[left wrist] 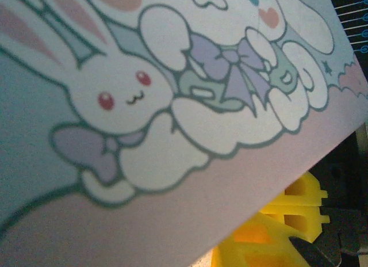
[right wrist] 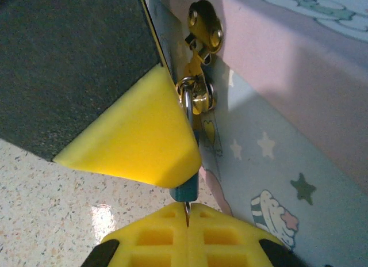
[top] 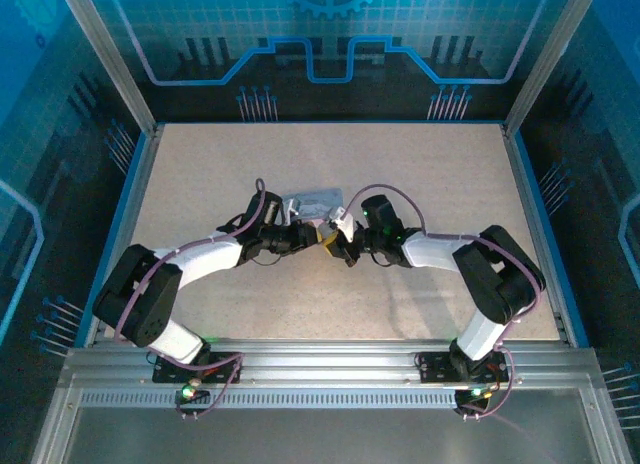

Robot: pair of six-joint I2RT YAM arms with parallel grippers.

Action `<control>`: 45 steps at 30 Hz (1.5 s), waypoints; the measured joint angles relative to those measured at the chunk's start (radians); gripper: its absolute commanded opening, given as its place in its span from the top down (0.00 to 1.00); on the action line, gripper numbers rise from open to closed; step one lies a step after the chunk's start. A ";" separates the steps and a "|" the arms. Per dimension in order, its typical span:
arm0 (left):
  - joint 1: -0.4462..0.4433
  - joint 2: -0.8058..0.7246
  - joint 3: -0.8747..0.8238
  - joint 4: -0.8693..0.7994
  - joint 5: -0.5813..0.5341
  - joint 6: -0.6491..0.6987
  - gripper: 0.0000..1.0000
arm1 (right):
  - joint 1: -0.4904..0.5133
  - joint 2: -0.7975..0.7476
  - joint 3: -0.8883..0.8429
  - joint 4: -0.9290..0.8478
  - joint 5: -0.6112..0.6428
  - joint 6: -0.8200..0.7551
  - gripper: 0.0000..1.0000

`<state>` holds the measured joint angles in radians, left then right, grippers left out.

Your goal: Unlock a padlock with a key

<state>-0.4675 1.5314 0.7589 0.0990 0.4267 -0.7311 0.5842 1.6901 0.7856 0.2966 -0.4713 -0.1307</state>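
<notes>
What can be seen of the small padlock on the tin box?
The padlock is tiny, mostly hidden behind a yellow finger pad. Below the pad shows the lower end of its dark teal-blue body; above, its silvery shackle passes through the golden hasp of the pale tin box. It lies along the box's star-printed side. A thin key, pinched by the shut right gripper, meets its underside.

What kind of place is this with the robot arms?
Probably a robot lab work cell: a left arm and right arm bolted to a metal rail, a speckled table, blue printed panels walling it in.
</notes>
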 measured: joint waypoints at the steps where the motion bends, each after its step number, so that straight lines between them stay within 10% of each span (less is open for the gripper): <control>1: 0.000 0.002 0.000 0.002 0.000 0.000 0.78 | 0.000 0.001 0.002 -0.002 0.001 0.003 1.00; 18: 0.001 0.135 0.051 0.071 0.008 0.004 0.72 | 0.004 0.028 0.013 -0.036 0.120 0.116 1.00; 33: 0.006 0.173 0.037 0.120 0.013 -0.011 0.14 | 0.006 0.084 0.027 -0.073 0.107 0.240 1.00; 45: 0.071 -0.079 -0.175 0.213 0.005 -0.146 0.22 | 0.006 0.084 0.043 -0.099 0.027 0.451 1.00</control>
<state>-0.3965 1.4521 0.5835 0.3122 0.4320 -0.8776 0.5900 1.7737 0.8291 0.1974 -0.4442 0.3202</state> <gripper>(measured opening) 0.805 0.041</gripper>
